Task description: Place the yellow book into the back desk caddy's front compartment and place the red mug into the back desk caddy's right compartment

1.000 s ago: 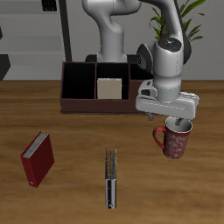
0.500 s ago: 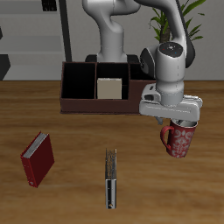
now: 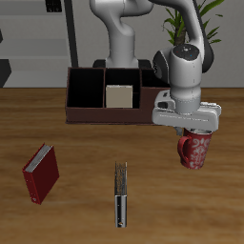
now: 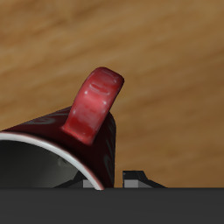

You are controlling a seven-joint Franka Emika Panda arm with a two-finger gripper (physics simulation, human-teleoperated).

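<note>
Held up as in the earlier frame, the mug (image 3: 195,151) hangs clear of the surface (image 3: 86,214), apparently clamped at its rim by the tool (image 3: 192,132). One yellow book (image 3: 118,96) already sits in the caddy (image 3: 84,91); the one mug remains to place.
</note>
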